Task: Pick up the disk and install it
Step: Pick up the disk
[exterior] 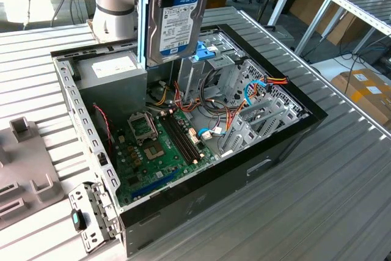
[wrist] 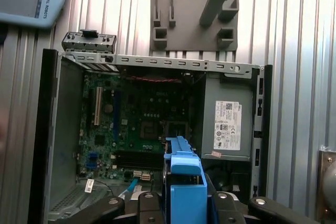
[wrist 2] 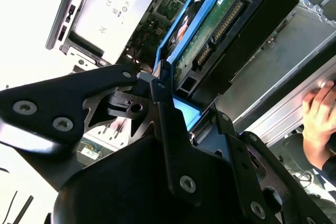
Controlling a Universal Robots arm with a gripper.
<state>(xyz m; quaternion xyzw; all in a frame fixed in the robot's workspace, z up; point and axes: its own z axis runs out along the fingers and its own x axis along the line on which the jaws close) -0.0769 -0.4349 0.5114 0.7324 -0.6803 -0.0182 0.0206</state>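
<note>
In the exterior view the disk (exterior: 180, 19) hangs upright, label outward, gripped by the jaws above the open computer case (exterior: 244, 175), just over the drive cage (exterior: 195, 77) beside the power supply (exterior: 113, 74). In the second wrist view the jaws clamp the disk's (wrist 2: 210, 35) blue-railed end. In the first wrist view that blue end (wrist: 184, 182) sits between them, above the motherboard (wrist: 142, 124).

Print on disk (exterior: 177, 19) label, power-supply sticker (wrist: 227, 125): illegible.
</note>
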